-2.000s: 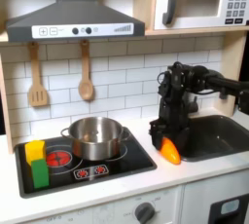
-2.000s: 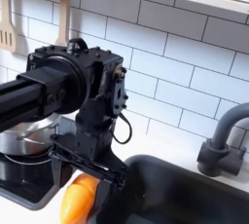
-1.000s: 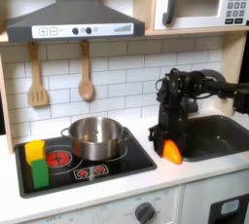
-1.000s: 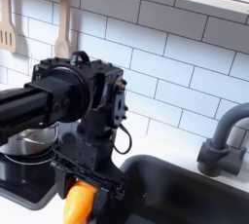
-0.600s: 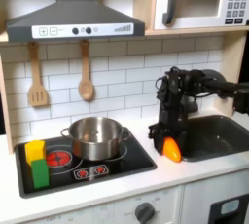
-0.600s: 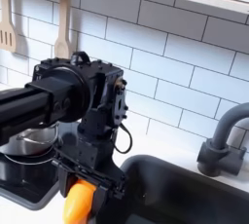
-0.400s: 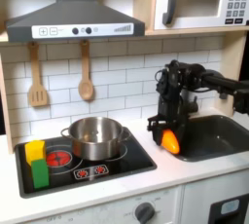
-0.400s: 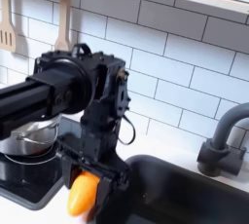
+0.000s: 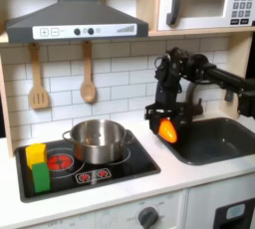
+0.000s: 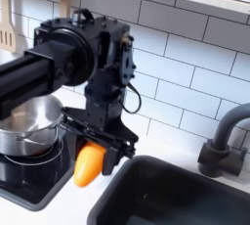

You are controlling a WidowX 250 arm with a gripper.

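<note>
Carrot (image 9: 167, 130): pinched in your gripper (image 9: 165, 123), lifted clear of the worktop (image 9: 149, 188), between pot (image 9: 99, 139) and sink (image 9: 213, 139); not yet set down.

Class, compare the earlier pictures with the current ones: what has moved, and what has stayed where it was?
The gripper, now shut on the orange carrot, has lifted it off the counter and carried it toward the first exterior view's left, nearer the steel pot. The pot, the stove and the sink have not moved.

White tiled wall (image 9: 120, 74) behind toy kitchen
</note>
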